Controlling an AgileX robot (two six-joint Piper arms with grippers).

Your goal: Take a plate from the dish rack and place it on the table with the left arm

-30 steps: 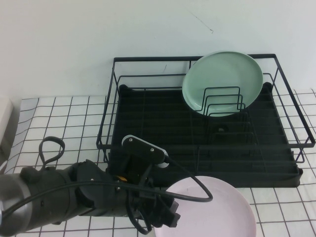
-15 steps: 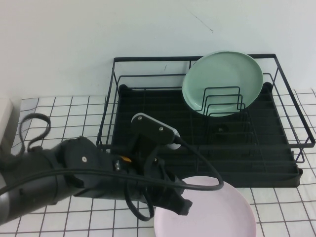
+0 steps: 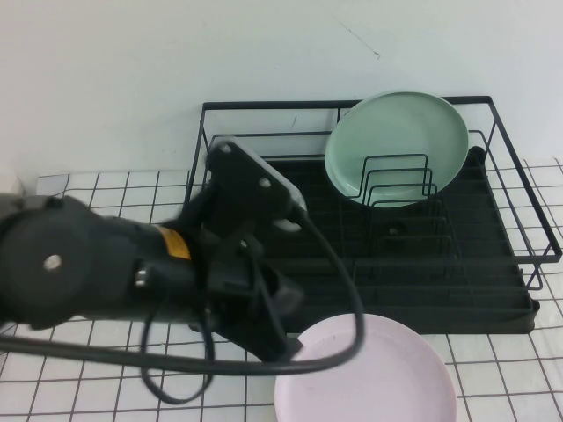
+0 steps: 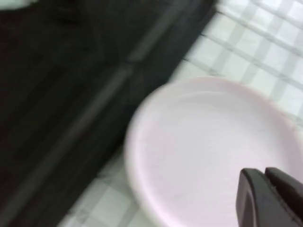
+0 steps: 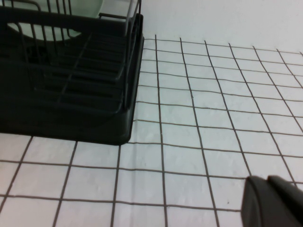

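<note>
Plate (image 3: 365,374) lies flat on the table (image 3: 106,211) just in front of the dish rack (image 3: 369,255), your left gripper (image 4: 267,189) closed empty above it, right gripper (image 5: 277,198) closed beside the rack, placement apparently done.

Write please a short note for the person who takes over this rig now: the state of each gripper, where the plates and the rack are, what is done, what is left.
Left gripper: shut, empty, above the pink plate's edge, not touching it.
Right gripper: shut, empty, low over the table beside the dish rack's corner.
Pink plate: flat on the table in front of the dish rack.
Mint green plate: upright in the rack's dividers.
Done: pink plate is out and set down.
Left: probably only parking the left arm.
</note>
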